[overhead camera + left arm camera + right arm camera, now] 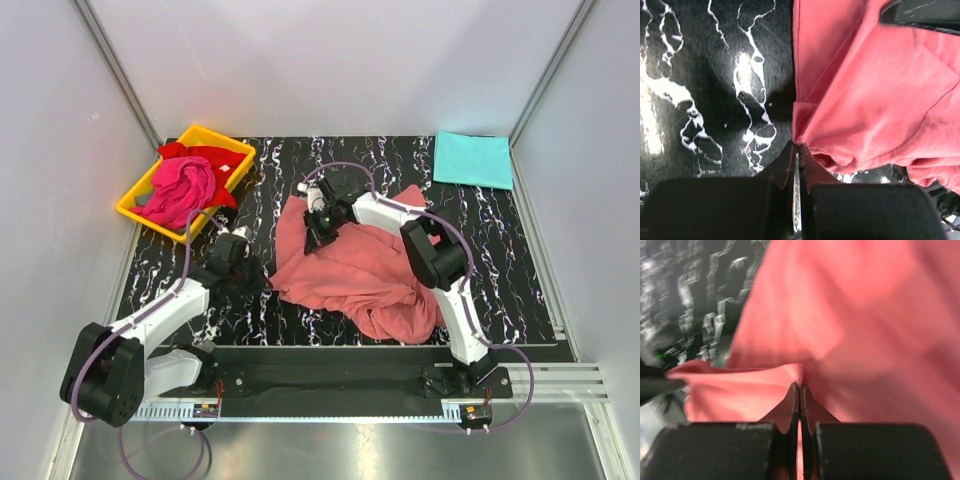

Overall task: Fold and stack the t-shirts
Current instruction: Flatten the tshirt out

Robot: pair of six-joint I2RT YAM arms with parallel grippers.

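Top external view: one done, three left, by my read. Far beyond the right fingers, at the back corner, the turquoise shirt (pixel 472 158) lies folded flat. Beyond the left fingers, the magenta shirt (pixel 182 190) and red shirt (pixel 212 156) sit bunched in the yellow tray (pixel 228 136), untouched. Between both arms the pink shirt (pixel 350 270) sprawls crumpled. The left gripper (pixel 798 149) is closed w/ a hem corner of it pinched at the tips; the right gripper (pixel 800 389) is likewise clamped on a fold of its edge. So shirt no. 2 is only at the grab stage: needs spreading, folding, stacking, then the tray pair.
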